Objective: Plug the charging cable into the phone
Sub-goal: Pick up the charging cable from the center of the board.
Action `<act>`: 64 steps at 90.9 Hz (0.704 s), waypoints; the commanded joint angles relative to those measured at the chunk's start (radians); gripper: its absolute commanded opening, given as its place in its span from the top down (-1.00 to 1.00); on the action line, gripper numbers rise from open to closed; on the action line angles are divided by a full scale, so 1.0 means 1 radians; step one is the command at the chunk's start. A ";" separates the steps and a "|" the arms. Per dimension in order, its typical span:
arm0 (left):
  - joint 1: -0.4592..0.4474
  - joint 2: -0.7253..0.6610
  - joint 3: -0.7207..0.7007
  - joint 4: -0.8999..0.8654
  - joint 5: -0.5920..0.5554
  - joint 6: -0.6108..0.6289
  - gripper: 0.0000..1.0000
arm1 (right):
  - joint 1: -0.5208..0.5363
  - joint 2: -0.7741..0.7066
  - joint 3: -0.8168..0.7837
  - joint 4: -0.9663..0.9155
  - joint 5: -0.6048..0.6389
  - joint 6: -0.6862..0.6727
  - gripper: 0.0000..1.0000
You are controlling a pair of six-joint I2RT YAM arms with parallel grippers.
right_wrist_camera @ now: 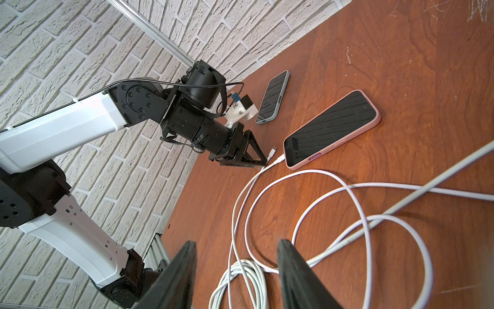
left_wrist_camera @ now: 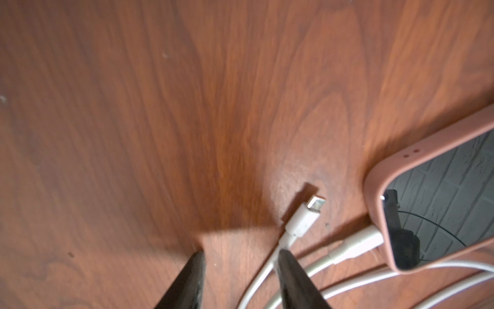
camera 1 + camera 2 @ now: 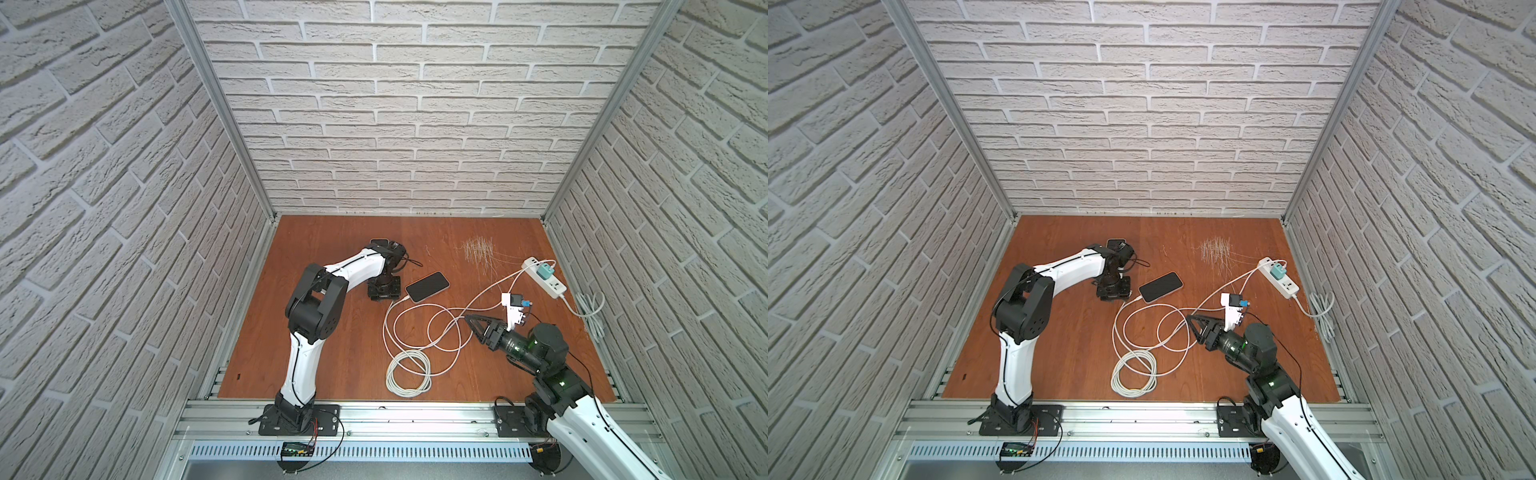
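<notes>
brick-patterned walls box in a reddish wood tabletop [image 3: 324, 332]. on my feed the phone [image 3: 427, 286], in a pink case, lies flat and screen up near the middle. a white plug [image 2: 361, 240] meets its end edge; i cannot tell whether it is fully seated. just beside it a loose connector [image 2: 307, 214] lies on the wood. its charging cable [image 2: 264, 268] runs between the left jaws, which stand apart and clamp nothing. the right jaws are also parted and empty, hanging near the coiled slack [image 3: 390, 376]. a power strip [image 3: 544, 277] sits at the far right.
</notes>
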 commanded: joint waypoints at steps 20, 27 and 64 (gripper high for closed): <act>-0.018 0.040 0.044 -0.059 -0.023 0.028 0.02 | 0.004 -0.014 -0.015 0.017 0.004 0.006 -0.07; -0.024 0.029 0.036 -0.049 -0.020 0.034 0.02 | 0.004 -0.020 -0.015 0.013 0.007 0.006 -0.07; -0.026 -0.002 0.037 -0.055 -0.021 0.040 -0.08 | 0.004 -0.022 -0.018 0.010 0.010 0.006 -0.07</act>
